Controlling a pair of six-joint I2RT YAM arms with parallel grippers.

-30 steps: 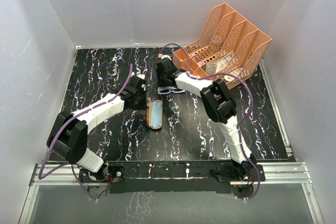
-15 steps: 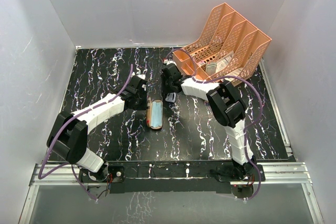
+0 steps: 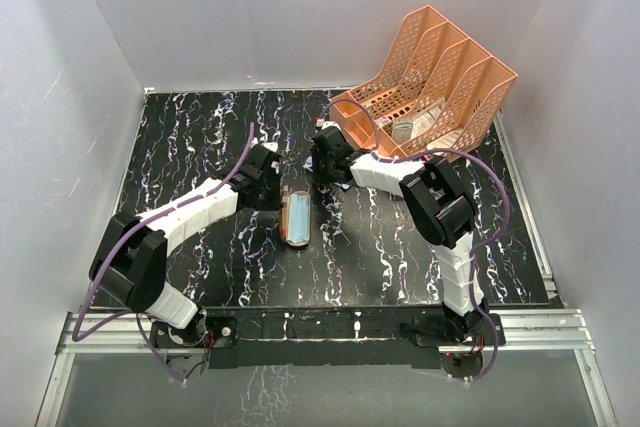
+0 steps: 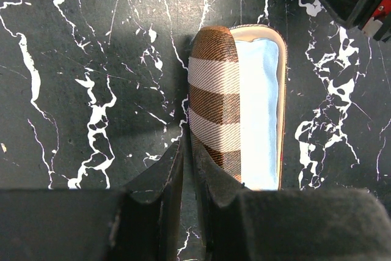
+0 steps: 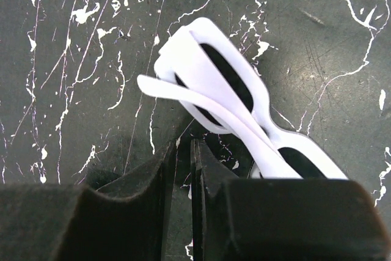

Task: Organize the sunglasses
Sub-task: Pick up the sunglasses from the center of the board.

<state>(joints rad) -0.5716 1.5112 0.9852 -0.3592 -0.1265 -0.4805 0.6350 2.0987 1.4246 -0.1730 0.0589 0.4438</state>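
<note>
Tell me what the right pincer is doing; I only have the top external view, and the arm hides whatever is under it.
Observer: The right wrist view shows the right pincer part open beside the sunglasses, white frame, arms folded, tilted.
Operator: And the left one?
Observer: The left wrist view shows the left pincer shut and empty by the plaid lid of the case, which lies open.
Operator: Anything inside?
Observer: A light blue cloth lies in the open half; no glasses there.
</note>
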